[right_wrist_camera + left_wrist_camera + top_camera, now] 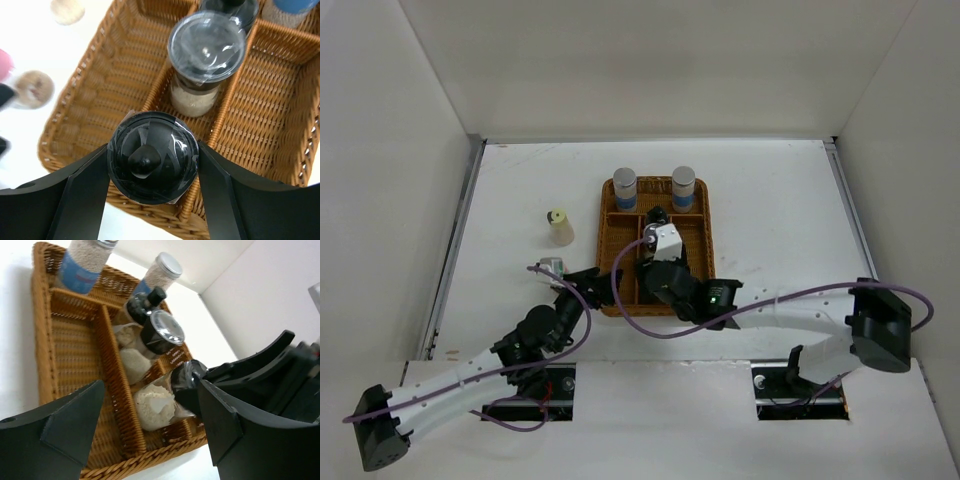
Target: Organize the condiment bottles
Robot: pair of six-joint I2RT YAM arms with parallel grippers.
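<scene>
A brown wicker tray (698, 262) holds two silver-lidded, blue-labelled jars (625, 188) (683, 188) in its back compartments. My right gripper (152, 165) is shut on a black dome-topped glass shaker (151, 156), which stands upright in the near end of the tray's middle lane. Behind it in that lane stand a flat black-lidded shaker (206, 47) and another black-topped one (235, 10). My left gripper (150, 425) hangs open over the tray's left edge, holding nothing. It faces the held shaker's white powder (155, 407).
A cream shaker (558, 228) stands on the table left of the tray. A small shaker (550, 268) sits just left of my left arm. The tray's left compartment (70, 350) holds nothing. White walls close in on the table at the back and on both sides.
</scene>
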